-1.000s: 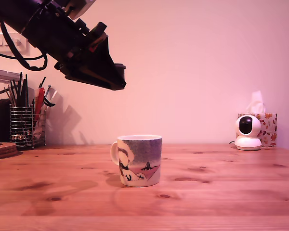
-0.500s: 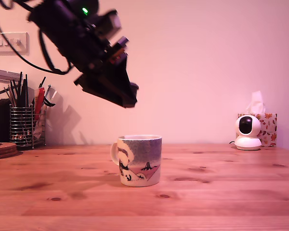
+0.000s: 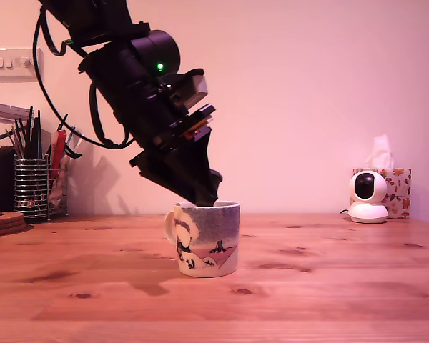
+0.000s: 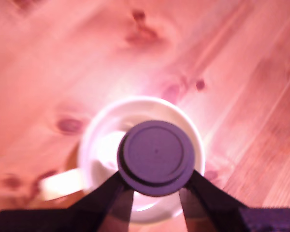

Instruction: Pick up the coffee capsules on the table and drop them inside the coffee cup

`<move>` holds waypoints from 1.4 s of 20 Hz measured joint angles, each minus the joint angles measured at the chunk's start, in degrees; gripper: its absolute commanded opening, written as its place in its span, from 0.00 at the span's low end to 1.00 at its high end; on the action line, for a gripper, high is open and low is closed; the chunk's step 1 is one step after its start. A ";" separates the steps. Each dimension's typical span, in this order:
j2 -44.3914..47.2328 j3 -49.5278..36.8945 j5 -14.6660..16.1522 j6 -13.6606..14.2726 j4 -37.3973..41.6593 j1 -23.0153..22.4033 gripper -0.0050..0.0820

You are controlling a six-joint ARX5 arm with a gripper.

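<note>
Hovering over the coffee cup mouth, the pincer is clenched on a dark capsule, cup handle at 8 o'clock in the wrist view.

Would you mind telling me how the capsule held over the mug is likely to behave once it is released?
The capsule hangs over the mug mouth, so it should fall inside. Its round rim suggests it could roll. It looks small and probably light, so it may bounce.
</note>
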 measured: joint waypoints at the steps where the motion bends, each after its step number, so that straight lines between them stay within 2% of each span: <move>1: -0.02 0.04 -0.11 0.02 0.02 -0.17 0.27; 15: 0.00 0.07 -0.39 0.83 -0.11 -0.15 0.28; 16: 0.00 0.07 -0.66 0.83 -0.24 -0.15 0.35; 18: -0.02 0.07 -1.11 0.83 -0.26 -0.15 0.60; 19: -0.02 0.24 -1.20 0.83 -0.77 -0.15 0.66; 28: -0.02 5.07 -1.25 1.03 -5.86 -0.15 0.65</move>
